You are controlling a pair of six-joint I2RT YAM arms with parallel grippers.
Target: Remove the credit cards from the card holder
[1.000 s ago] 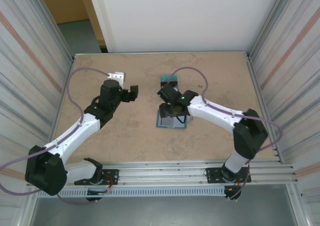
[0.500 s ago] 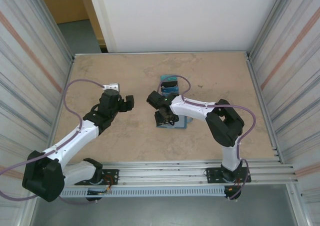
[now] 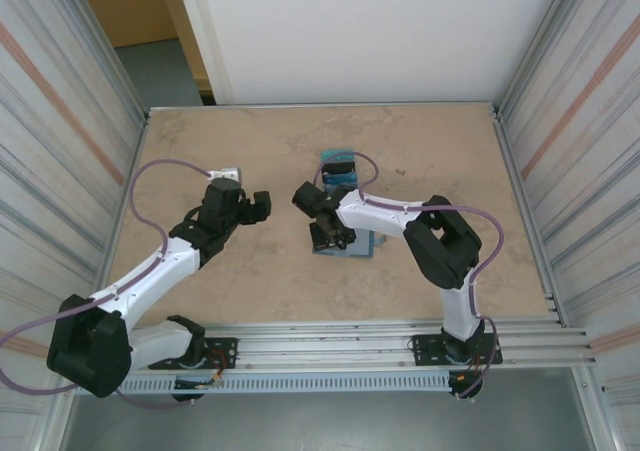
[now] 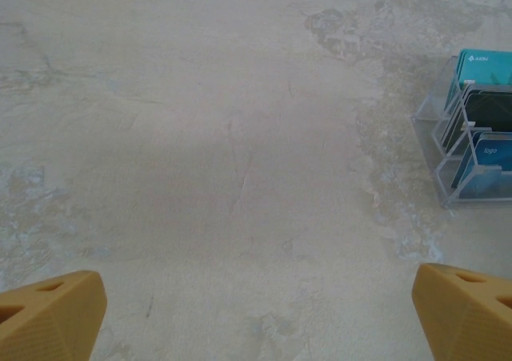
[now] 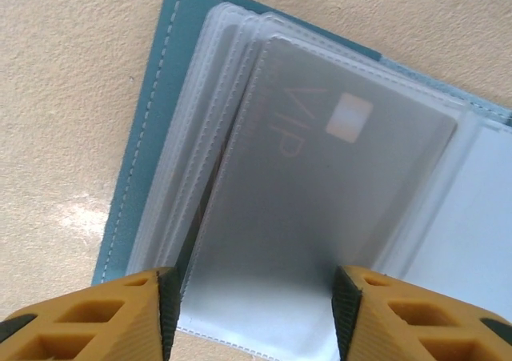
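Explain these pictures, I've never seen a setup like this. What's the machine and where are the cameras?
Two robot arms stand at the near edge of a table. One picture looks down from above; the others come from wrist cameras, so the yellow tips are gripper fingers. The left gripper hangs open over bare table, near a clear rack of teal, black and blue cards. The right gripper, open, straddles a grey VIP card sleeved in the open card holder. Nothing looks held.

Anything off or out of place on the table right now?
Nothing stands out. The card holder lies open and flat on the table, its clear sleeves fanned but intact, a grey card seated in the top one. The right claw is open above it. The other cards stand upright in a clear rack.
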